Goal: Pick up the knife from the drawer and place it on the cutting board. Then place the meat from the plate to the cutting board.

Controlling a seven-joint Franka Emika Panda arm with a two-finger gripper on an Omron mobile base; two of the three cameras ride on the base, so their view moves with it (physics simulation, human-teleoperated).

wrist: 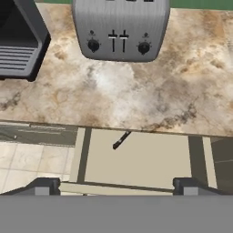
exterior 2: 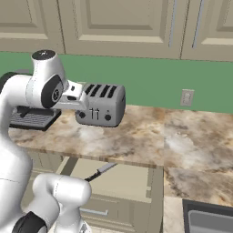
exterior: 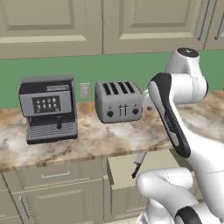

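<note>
Marbled brown and cream counter (exterior: 109,138) runs below a green wall and beige upper cabinets, with a silver four-slot toaster (exterior: 119,101) standing on it and a dark coffee machine (exterior: 48,108) to the toaster's left. Under the counter edge the drawer (wrist: 136,159) stands pulled out, its plain tan floor in full sight. The knife (wrist: 121,139) lies flat inside it, near the back of the drawer just under the counter lip, set at a slant with its silver blade pointing up toward the counter and its black handle toward the drawer front. In the left base view the same knife (exterior: 139,164) shows just left of the white arm, and in the right base view it (exterior 2: 101,171) lies toward the drawer's left part. The gripper (wrist: 116,186) hangs above the drawer's front edge, well apart from the knife, with its two dark fingertips (wrist: 43,186) spread wide and nothing between them. To the drawer's left a smaller drawer front with a silver bar handle (exterior: 55,175) stays closed.
</note>
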